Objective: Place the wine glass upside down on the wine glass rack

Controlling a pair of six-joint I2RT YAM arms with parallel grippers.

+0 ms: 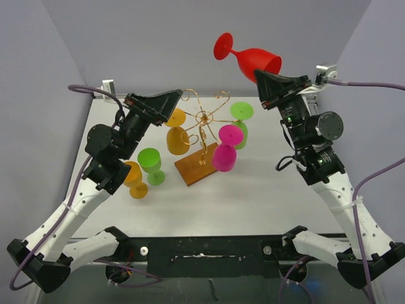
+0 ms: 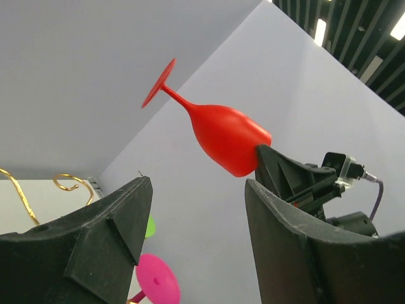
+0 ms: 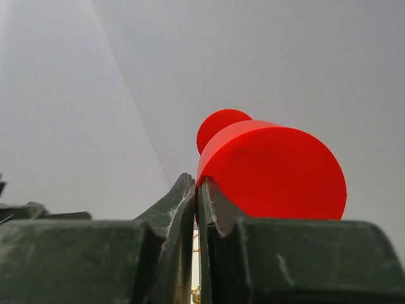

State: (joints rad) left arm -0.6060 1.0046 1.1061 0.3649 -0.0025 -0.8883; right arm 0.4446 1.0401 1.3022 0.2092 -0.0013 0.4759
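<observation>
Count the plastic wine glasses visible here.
6: red plastic wine glass in the right tool; orange glass, magenta glass and green glass on the gold wire rack; second green glass and second orange glass standing by the left arm. Others may be hidden.

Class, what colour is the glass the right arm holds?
The glass is red; left wrist view shows it best.

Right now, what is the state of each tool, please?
The left tool is open, holding nothing.
The right tool is closed on the rim of the red wine glass.
</observation>
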